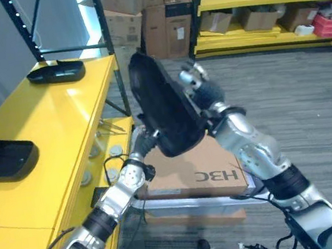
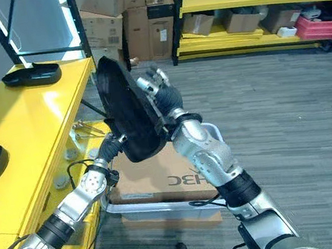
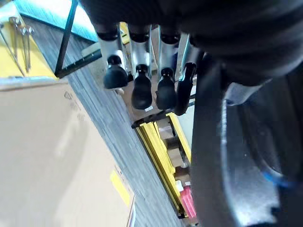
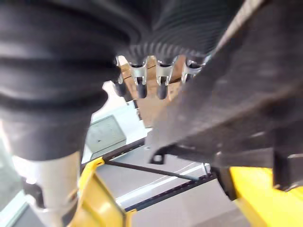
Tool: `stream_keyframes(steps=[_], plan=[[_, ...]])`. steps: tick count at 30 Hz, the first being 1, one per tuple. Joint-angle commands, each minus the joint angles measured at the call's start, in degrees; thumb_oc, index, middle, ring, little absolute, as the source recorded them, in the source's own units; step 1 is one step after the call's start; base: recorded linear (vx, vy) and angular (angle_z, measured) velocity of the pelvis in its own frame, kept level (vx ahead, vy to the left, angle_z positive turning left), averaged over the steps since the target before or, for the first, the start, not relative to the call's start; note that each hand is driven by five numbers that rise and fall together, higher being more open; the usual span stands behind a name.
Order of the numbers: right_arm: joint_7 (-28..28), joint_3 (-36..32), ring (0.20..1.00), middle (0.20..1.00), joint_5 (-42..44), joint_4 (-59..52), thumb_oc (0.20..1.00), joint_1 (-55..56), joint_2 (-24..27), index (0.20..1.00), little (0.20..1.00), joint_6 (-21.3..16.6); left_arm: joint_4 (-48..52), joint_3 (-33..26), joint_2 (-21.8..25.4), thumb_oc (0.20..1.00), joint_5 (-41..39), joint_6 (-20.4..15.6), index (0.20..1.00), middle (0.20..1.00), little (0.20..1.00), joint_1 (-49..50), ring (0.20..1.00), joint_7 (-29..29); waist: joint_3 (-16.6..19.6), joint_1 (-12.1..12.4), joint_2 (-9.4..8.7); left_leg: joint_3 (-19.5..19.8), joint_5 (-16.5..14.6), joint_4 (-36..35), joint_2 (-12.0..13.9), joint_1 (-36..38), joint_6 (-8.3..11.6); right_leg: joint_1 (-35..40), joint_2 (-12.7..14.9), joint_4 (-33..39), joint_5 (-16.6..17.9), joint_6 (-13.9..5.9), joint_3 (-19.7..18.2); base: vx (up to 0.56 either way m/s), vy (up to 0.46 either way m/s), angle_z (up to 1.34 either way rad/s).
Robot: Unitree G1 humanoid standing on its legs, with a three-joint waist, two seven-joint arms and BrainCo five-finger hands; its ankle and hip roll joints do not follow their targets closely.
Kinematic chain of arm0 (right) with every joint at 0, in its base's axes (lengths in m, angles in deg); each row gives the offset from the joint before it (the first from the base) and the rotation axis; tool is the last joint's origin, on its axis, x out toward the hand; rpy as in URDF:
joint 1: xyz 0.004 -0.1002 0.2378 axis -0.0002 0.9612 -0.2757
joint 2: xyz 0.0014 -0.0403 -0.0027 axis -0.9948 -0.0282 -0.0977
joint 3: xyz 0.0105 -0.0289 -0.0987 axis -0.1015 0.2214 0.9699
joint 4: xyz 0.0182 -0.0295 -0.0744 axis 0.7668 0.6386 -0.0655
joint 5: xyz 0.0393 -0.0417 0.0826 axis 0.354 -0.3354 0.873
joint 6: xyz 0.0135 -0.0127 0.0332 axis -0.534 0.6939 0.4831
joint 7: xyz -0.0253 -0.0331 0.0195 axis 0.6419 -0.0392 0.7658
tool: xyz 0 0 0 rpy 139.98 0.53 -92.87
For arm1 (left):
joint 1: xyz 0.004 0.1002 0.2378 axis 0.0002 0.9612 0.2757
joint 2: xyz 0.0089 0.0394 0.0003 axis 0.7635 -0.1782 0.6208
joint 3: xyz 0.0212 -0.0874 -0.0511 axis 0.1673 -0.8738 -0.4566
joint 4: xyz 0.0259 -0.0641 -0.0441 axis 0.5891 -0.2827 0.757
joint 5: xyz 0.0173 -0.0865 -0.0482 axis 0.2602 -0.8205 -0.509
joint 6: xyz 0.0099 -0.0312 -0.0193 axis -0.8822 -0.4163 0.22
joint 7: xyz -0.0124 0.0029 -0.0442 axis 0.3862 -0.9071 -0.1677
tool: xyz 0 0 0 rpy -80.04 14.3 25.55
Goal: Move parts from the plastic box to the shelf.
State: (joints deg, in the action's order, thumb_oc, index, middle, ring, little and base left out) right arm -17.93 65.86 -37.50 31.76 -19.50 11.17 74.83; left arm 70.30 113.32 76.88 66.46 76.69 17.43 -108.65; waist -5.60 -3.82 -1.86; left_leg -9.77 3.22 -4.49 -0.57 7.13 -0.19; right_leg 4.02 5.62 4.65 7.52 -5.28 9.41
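Black part [image 1: 164, 106], a dished plastic shell, held up on edge in mid-air by the left hand, over the cardboard [image 1: 196, 173] lying in the plastic box [image 1: 191, 201].

Left eye view: part's long axis runs roughly 11 to 5 o'clock. Right hand [image 1: 202, 90] sits beside its 3 o'clock side, fingers spread. Left hand [image 1: 145, 141] meets the part's lower edge at about 7 o'clock; its fingers are hidden behind the part. Yellow shelf [image 1: 57, 116] lies toward 9 o'clock, with one black part [image 1: 1, 160] near and another [image 1: 56, 71] further back at 11 o'clock.

Right eye view: same arrangement; right hand [image 2: 160, 94] open beside the shell, fingers fairly straight. Left hand [image 2: 114, 146] gripping the low end.

Left wrist view: left fingers [image 3: 141, 90] and thumb are closed on the part's rim [image 3: 213, 156], one on each side.

Right wrist view: right fingertips [image 4: 138, 87] lie in a row, lightly bent, clear of the dark part [image 4: 227, 104].

Judgement: the shelf lies on the left arm's side, so the carry goes toward 9 o'clock with the part gripped by its rim in the left hand; slip risk is real.
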Motion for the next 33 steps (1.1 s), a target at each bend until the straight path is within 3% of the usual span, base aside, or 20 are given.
stream_keyframes(steps=[1,9,15,19,26,28,30,33], plan=[[-2.26,-7.22,1.000,1.000,-3.32,-3.61,1.000,2.29,2.99,1.000,1.000,-3.93,-2.93,-0.56,-2.36,0.200,1.71,-8.27,0.200,0.200,0.200,-4.22,0.200,-3.36,1.13,-0.69,0.03,-1.04,-3.58,0.99,2.10,0.52,1.01,0.47,0.62,-0.08,-1.60,-4.66,0.31,-0.02,0.007,-0.11],[-5.76,-16.34,1.000,1.000,-2.21,-0.76,1.000,15.28,5.97,1.000,1.000,-2.22,-4.75,-6.22,-1.06,0.200,2.07,-11.69,0.200,0.200,0.200,-1.76,0.200,-6.51,1.31,-3.67,-0.20,-2.44,-3.44,0.55,2.23,0.66,0.51,-0.49,0.30,-0.17,-1.31,-4.69,-1.59,-0.03,-0.004,-0.18],[-10.55,-19.57,1.000,1.000,-2.70,7.99,1.000,26.62,1.75,1.000,1.000,-2.91,-2.60,-12.37,1.79,0.200,1.95,-12.75,0.200,0.200,0.200,1.97,0.200,-5.53,1.22,-4.95,-0.17,-3.00,-3.10,0.14,2.01,0.49,-0.13,-1.37,0.34,-0.36,-0.85,-4.81,-2.47,-0.06,-0.011,-0.11],[-12.31,-18.48,1.000,1.000,-3.13,11.00,1.000,27.87,0.58,1.000,1.000,-4.26,-1.86,-15.02,2.42,0.200,0.36,-15.57,0.200,0.200,0.200,4.27,0.200,-6.44,1.20,-4.27,-0.38,-2.51,-2.97,-0.10,1.64,0.09,-0.24,-1.75,0.60,0.17,-0.32,-4.99,-2.43,-0.06,-0.022,-0.02],[-12.80,-17.29,1.000,1.000,-3.37,12.22,1.000,28.42,-0.50,1.000,1.000,-1.64,6.41,-20.21,5.09,0.200,1.64,-19.10,0.200,0.200,0.200,6.53,0.200,-5.81,1.06,-2.00,-0.08,-0.41,-2.92,-0.08,0.58,-0.92,-0.74,-2.09,0.95,-1.22,-0.82,-5.12,-1.33,-0.01,-0.019,-0.02],[-11.91,-16.25,1.000,1.000,-6.88,12.79,1.000,29.01,-1.19,1.000,1.000,-1.90,10.57,-21.39,6.36,0.200,2.09,-19.93,0.200,0.200,0.200,7.26,0.200,-4.90,0.64,-1.45,0.41,2.03,-2.49,0.28,0.38,-2.09,-1.47,-3.58,0.54,-5.92,-2.94,-4.76,-3.39,-0.06,-0.093,0.03],[-9.79,-15.28,1.000,1.000,-9.79,13.49,1.000,30.47,-1.06,1.000,1.000,-3.18,13.48,-21.05,7.16,0.200,2.13,-21.22,0.200,0.200,0.200,6.87,0.200,-3.69,0.33,-2.15,0.94,6.90,-1.79,0.41,0.04,-3.67,-2.34,-5.62,-1.48,-10.99,-5.64,-3.78,-9.11,-0.05,-0.117,0.38],[-7.71,-13.71,1.000,1.000,-11.90,16.39,1.000,33.48,-1.05,1.000,1.000,-3.30,17.19,-21.09,7.92,0.200,1.52,-23.50,0.200,0.200,0.200,7.13,0.200,-5.22,-0.28,-1.82,0.62,12.15,-0.73,0.26,-0.28,-5.35,-1.88,-5.71,-3.61,-11.13,-7.21,-2.29,-10.39,-0.09,-0.202,1.50]])
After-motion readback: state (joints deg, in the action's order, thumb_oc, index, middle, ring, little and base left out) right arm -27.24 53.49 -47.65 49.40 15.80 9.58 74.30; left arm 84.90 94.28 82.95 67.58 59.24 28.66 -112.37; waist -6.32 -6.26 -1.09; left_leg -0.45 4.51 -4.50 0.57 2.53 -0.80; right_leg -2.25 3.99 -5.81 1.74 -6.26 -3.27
